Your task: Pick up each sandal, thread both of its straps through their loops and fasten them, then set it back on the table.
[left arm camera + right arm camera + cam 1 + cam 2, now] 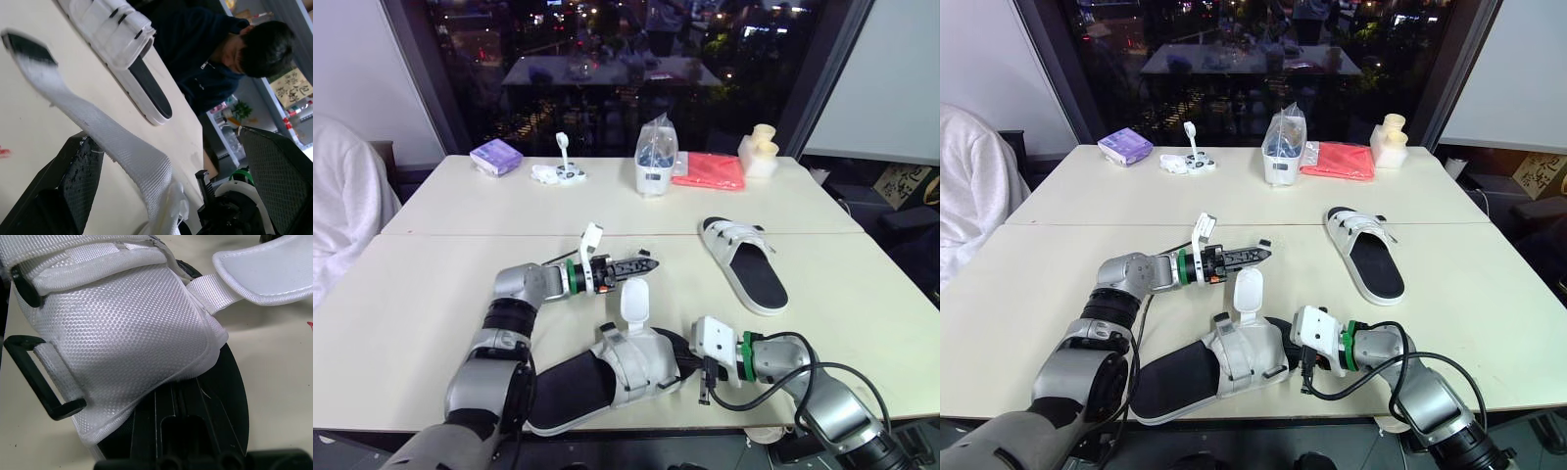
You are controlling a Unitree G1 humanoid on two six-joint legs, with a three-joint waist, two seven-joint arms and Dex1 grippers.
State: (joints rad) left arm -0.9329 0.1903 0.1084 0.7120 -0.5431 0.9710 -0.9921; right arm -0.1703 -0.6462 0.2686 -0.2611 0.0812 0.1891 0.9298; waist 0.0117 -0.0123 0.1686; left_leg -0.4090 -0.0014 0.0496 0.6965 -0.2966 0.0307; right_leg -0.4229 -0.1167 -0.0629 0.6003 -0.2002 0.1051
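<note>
Table [431,284]: left gripper [646,263] wide, sandal [626,367] strap [112,147] between its fingers [78,181]; right gripper [688,345] at sandal toe, grip unclear.

Near sandal [137,323]: upper of white woven mesh cloth, matt; sole black, smooth. Strap [112,147]: coarse white webbing. Loop [29,374]: black plastic, slight sheen. Far sandal [744,259], two o'clock: same finish. Table [440,284]: smooth, matt.

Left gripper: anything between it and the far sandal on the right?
Nothing. The left eye view shows just bare tabletop between the left gripper and the far sandal.
</note>
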